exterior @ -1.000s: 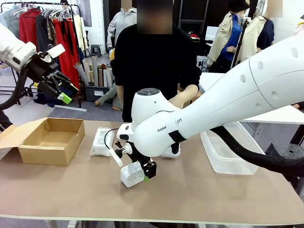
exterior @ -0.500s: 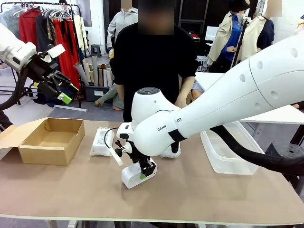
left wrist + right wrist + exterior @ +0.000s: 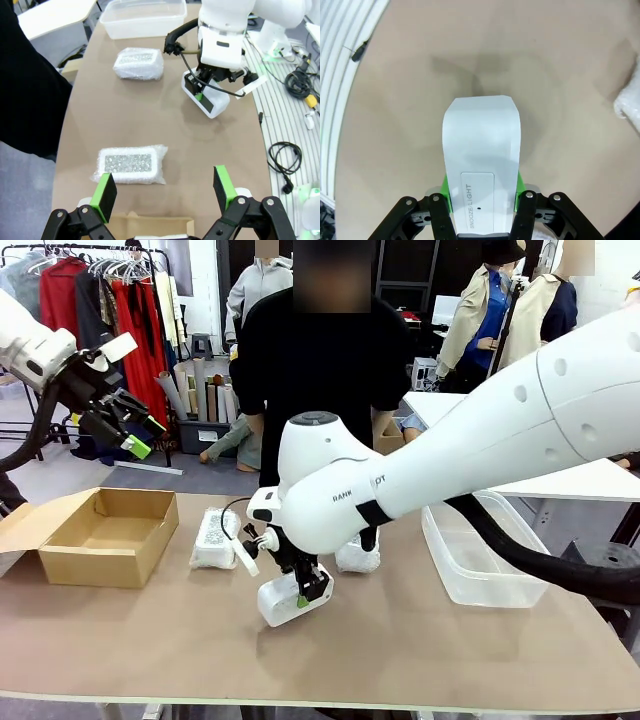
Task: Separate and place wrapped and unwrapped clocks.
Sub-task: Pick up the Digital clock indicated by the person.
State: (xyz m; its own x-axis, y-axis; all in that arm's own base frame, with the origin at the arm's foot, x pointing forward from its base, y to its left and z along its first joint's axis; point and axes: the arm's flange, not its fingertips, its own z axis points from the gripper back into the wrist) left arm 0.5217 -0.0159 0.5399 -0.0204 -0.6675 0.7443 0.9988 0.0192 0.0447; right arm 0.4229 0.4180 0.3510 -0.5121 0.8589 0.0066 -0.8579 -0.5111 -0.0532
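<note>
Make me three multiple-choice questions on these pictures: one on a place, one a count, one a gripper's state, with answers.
1. Where on the table does the cardboard box stand?
A. The robot's left end.
B. The middle.
C. The robot's right end.
2. How many bubble-wrapped clocks lie on the table?
A. One.
B. Two.
C. Three.
3. What is the right gripper doing?
A. Open, hovering.
B. Shut on a wrapped clock.
C. Shut on the bare white clock.
Answers: 1 A, the box sits at the front view's left. 2 B, one lies beside the box, one beyond the held clock. 3 C, its green pads clamp the smooth block's sides.
</note>
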